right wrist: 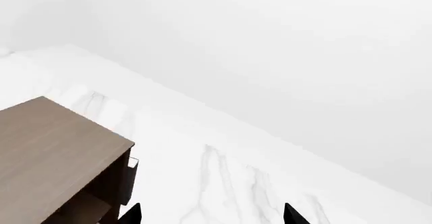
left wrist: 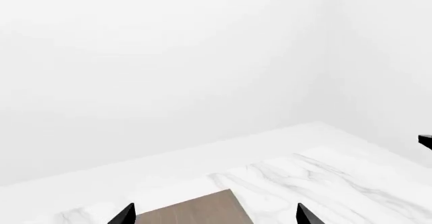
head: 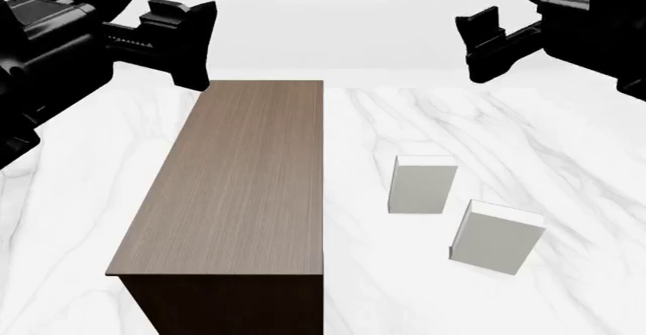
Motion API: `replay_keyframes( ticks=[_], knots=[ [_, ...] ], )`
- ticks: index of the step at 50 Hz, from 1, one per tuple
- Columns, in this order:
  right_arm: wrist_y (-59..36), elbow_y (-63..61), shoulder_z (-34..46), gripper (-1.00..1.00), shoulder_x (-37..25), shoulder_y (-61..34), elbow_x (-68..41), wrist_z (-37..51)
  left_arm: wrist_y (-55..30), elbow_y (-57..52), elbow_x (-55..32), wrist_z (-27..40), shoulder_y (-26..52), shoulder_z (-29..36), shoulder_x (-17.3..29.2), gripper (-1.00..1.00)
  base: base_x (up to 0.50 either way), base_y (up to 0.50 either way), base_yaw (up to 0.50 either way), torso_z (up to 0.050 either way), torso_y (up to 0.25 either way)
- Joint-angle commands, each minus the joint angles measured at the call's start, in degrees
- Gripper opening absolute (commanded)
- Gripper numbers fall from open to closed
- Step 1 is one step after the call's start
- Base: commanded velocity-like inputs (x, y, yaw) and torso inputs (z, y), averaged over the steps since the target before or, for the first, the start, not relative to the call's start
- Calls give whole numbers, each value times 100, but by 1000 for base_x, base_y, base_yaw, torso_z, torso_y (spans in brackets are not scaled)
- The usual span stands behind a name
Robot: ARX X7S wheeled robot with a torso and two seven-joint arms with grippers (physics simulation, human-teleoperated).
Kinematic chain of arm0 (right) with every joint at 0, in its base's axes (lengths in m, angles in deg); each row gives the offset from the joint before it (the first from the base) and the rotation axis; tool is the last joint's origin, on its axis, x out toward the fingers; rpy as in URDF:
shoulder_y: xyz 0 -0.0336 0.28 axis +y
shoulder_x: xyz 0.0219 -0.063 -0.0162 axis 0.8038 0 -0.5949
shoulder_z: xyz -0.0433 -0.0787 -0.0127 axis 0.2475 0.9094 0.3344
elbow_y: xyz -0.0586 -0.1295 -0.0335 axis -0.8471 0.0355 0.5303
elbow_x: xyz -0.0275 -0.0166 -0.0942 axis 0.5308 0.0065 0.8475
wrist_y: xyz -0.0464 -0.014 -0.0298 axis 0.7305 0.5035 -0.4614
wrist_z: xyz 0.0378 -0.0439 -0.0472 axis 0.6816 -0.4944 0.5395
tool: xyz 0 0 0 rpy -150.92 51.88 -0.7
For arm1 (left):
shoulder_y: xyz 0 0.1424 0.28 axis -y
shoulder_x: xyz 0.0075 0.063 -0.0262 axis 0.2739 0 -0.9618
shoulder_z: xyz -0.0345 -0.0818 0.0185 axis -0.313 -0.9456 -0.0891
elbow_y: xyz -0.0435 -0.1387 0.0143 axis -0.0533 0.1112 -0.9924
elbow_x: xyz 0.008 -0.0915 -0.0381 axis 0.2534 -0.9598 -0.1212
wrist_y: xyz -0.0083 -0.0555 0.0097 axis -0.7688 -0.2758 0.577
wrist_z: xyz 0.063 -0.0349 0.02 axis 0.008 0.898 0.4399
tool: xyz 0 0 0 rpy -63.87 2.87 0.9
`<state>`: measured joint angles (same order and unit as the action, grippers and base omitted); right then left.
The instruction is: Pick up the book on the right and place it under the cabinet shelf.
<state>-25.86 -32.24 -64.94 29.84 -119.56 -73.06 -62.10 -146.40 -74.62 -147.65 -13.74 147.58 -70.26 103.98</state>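
Two pale grey-white books lie on the marble table to the right of the cabinet shelf (head: 237, 184), a long dark brown box. The book on the right (head: 497, 237) lies nearest the table's right side, slightly turned. My left gripper (head: 197, 44) hangs open above the cabinet's far left corner, well away from both books. My right gripper (head: 482, 44) hangs open above the far table, beyond the books. The left wrist view shows the gripper (left wrist: 216, 216) with tips wide apart over a corner of the cabinet top (left wrist: 196, 211). The right gripper (right wrist: 212, 215) is empty over marble beside the cabinet (right wrist: 54, 148).
The other book (head: 422, 186) lies between the cabinet and the right one. The white marble table (head: 404, 116) runs back to a plain white wall. The cabinet's side towards the right wrist camera is open, with an inner board (right wrist: 81, 204) showing.
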Motion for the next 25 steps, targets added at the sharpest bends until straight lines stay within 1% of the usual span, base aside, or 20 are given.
replay_keyframes(
  ticks=[1, 6, 10, 17, 20, 25],
  knots=[
    [528, 597, 2260, 100, -1353, -1311, 322, -2548, 46, 281, -927, 608, 169, 108, 70, 100, 0, 0, 0, 0, 0],
    [983, 996, 3477, 100, -1379, -1863, 912, -3624, 113, 303, -1125, 765, 246, 176, 72, 100, 0, 0, 0, 0, 0],
    [1319, 1311, 4168, 100, -1330, -2123, 1337, -4166, 173, 308, -1303, 891, 272, 224, 83, 100, 0, 0, 0, 0, 0],
    [1936, 1894, 5034, 100, -1205, -2321, 1973, -4744, 320, 311, -1819, 1288, 394, 367, 173, 100, 0, 0, 0, 0, 0],
    [2276, 2158, 5433, 100, -1304, -2519, 2300, -5126, 362, 311, -1896, 1352, 465, 401, 191, 100, 0, 0, 0, 0, 0],
    [2778, 2567, 5856, 100, -1315, -2689, 2697, -5487, 394, 327, -1919, 1364, 533, 441, 204, 100, 0, 0, 0, 0, 0]
  ],
)
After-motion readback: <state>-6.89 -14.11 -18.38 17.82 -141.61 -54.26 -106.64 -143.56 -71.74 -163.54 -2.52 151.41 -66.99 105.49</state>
